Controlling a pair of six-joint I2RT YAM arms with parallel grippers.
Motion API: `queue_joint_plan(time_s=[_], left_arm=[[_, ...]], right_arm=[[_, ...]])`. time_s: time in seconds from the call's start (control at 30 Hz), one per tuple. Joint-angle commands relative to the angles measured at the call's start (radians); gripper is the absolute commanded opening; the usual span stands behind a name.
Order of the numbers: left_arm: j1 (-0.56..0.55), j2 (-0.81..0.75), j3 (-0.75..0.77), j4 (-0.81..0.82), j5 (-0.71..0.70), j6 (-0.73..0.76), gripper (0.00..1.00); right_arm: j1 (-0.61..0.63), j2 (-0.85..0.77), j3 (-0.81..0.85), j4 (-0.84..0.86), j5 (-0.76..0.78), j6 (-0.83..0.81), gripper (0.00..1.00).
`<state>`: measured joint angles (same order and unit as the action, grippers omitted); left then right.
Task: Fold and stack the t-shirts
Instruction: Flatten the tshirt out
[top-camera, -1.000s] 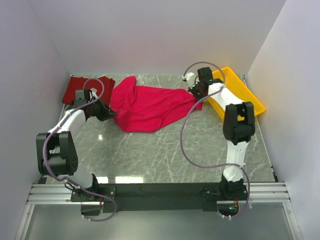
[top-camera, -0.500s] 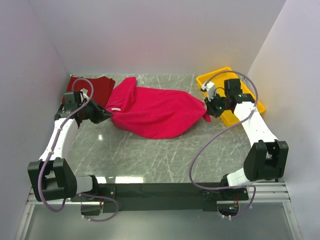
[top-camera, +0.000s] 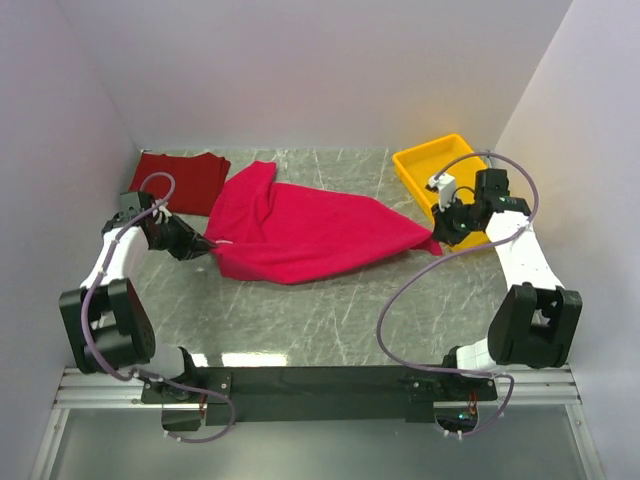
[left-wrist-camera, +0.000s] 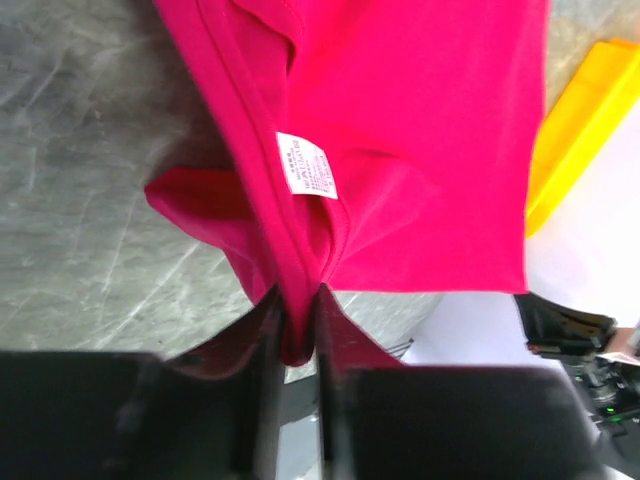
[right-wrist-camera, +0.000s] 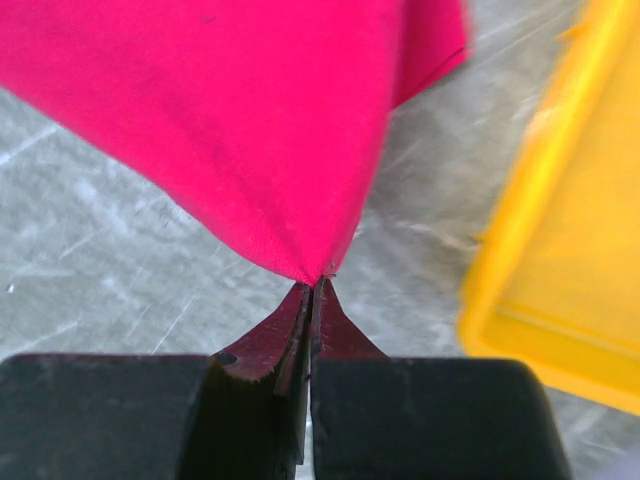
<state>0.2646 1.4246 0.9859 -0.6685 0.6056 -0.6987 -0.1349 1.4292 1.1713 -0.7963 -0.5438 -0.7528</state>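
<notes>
On the grey marbled worktop: one crimson t-shirt, spread across the middle and stretched between both arms. One maroon t-shirt, lying flat in the far left corner, close to the crimson one's upper fold; whether they touch, cannot tell. One yellow tray, far right, near the right arm. Left fingers, closed narrow on a seamed edge of the crimson shirt, just below its white tag. Right fingers, pinched tight on the opposite corner.
</notes>
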Motion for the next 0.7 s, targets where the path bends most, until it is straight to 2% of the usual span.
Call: queue_joint_plan(time_s=[0.0, 0.1, 0.13, 0.2, 0.23, 0.27, 0.33, 0.43, 0.57, 0.67], left_arm=[[-0.001, 0.016, 0.023, 0.017, 0.001, 0.069, 0.22], [-0.001, -0.019, 0.034, -0.02, -0.105, 0.132, 0.35], [-0.001, -0.039, 0.034, -0.031, -0.143, 0.146, 0.42], [-0.001, -0.12, 0.02, -0.052, -0.261, 0.182, 0.49], [-0.001, -0.151, 0.013, -0.06, -0.291, 0.189, 0.56], [-0.001, -0.212, -0.012, -0.068, -0.315, 0.195, 0.58], [-0.001, -0.265, -0.045, -0.094, -0.322, 0.197, 0.6], [-0.002, -0.329, -0.16, -0.108, -0.229, 0.168, 0.61], [-0.036, -0.38, -0.326, -0.095, -0.195, 0.121, 0.62], [-0.076, -0.354, -0.332, -0.083, -0.257, 0.059, 0.63]], right_arm=[[0.0, 0.04, -0.051, -0.021, -0.024, -0.058, 0.0], [0.001, 0.042, -0.117, -0.021, -0.022, -0.071, 0.0], [0.001, 0.039, -0.154, -0.003, -0.016, -0.071, 0.0], [0.001, 0.02, -0.18, 0.018, -0.01, -0.057, 0.0], [0.001, 0.016, -0.197, 0.034, -0.013, -0.053, 0.0], [0.003, 0.013, -0.202, 0.038, -0.018, -0.045, 0.0], [0.004, 0.02, -0.2, 0.051, -0.019, -0.023, 0.0], [0.006, 0.046, -0.18, 0.058, -0.025, -0.002, 0.0], [0.012, 0.088, -0.145, 0.063, -0.031, 0.013, 0.0], [0.02, 0.108, -0.137, 0.066, -0.033, 0.018, 0.0]])
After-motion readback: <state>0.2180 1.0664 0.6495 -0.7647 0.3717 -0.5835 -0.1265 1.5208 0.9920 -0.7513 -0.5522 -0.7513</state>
